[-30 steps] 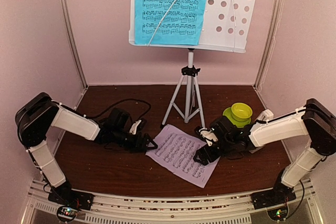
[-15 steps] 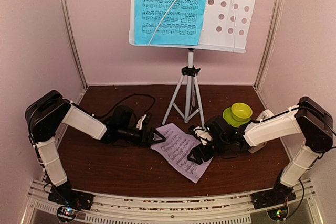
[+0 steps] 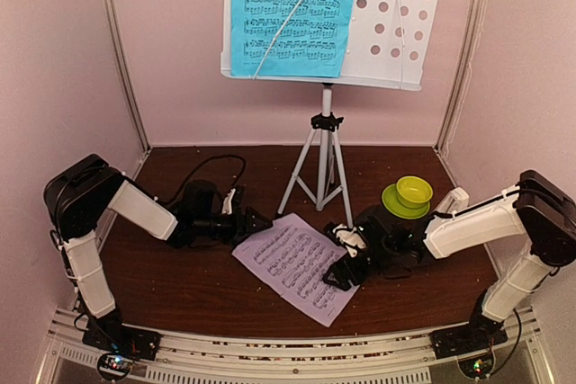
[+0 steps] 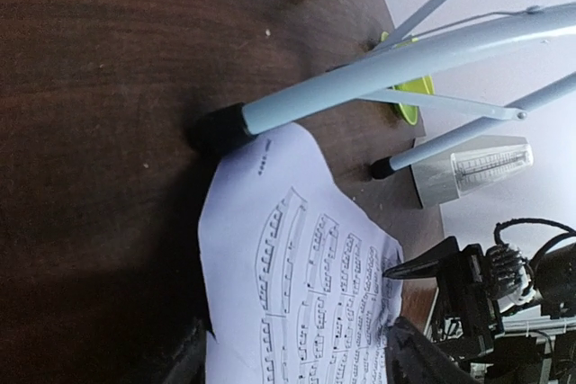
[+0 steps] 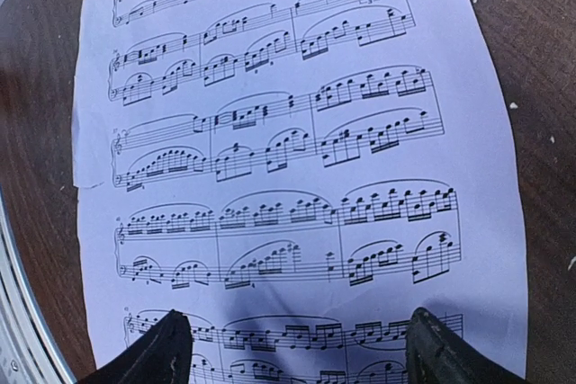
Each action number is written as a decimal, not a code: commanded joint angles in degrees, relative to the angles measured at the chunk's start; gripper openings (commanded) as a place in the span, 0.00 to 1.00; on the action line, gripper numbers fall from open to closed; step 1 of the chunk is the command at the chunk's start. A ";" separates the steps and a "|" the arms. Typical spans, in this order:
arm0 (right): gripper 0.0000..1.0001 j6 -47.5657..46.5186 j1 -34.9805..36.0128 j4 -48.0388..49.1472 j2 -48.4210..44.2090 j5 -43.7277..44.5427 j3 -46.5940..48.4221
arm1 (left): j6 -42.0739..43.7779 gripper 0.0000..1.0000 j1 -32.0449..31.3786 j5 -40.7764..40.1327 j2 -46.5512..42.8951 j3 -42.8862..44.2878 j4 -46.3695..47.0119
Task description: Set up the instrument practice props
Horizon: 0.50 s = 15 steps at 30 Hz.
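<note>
The pale perforated music-stand desk point(image 3: 396, 6) stands on grey tripod legs point(image 3: 319, 164) at the back, with the cyan sheet point(image 3: 292, 11) on its left half. The lilac sheet point(image 3: 288, 263) lies flat on the table in front of the tripod. My left gripper point(image 3: 259, 223) is open and empty at the sheet's far left corner; the sheet point(image 4: 306, 267) lies between its fingertips point(image 4: 184, 361). My right gripper point(image 3: 342, 274) is open over the sheet's right edge point(image 5: 297, 132), fingertips point(image 5: 166, 352) low on the paper. The cream metronome point(image 4: 472, 173) stands by the right arm point(image 3: 454, 197).
A lime-green cup on a saucer point(image 3: 409, 193) stands right of the tripod, just behind my right arm. A tripod foot point(image 4: 216, 128) rests close to the sheet's far corner. Pink walls close in the table on three sides.
The lilac sheet has slid left and toward the near edge and lies flatter. My left gripper has lifted slightly at the sheet's corner. My right gripper stays at the sheet's right edge.
</note>
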 commanded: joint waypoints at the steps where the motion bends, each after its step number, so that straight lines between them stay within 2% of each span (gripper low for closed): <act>1: 0.82 1.18 0.96 -3.30 -0.97 -1.71 -2.28 | -0.22 0.61 -0.12 4.97 1.08 2.20 4.94; 4: 0.82 1.73 1.29 -2.85 -1.11 -2.26 -0.87 | -0.16 0.48 -0.32 7.59 1.67 2.95 7.11; 7: 0.82 2.84 1.42 -2.65 -1.07 -2.75 0.76 | 0.47 0.40 -0.40 9.38 1.99 3.93 6.34; 12: 0.82 4.36 1.51 -1.77 -1.34 -3.86 2.33 | 1.86 0.34 -0.88 9.67 2.18 4.96 3.14; 15: 0.82 4.16 1.44 -2.44 -2.11 -3.99 2.99 | 4.75 0.21 -1.02 8.22 0.23 4.24 -0.49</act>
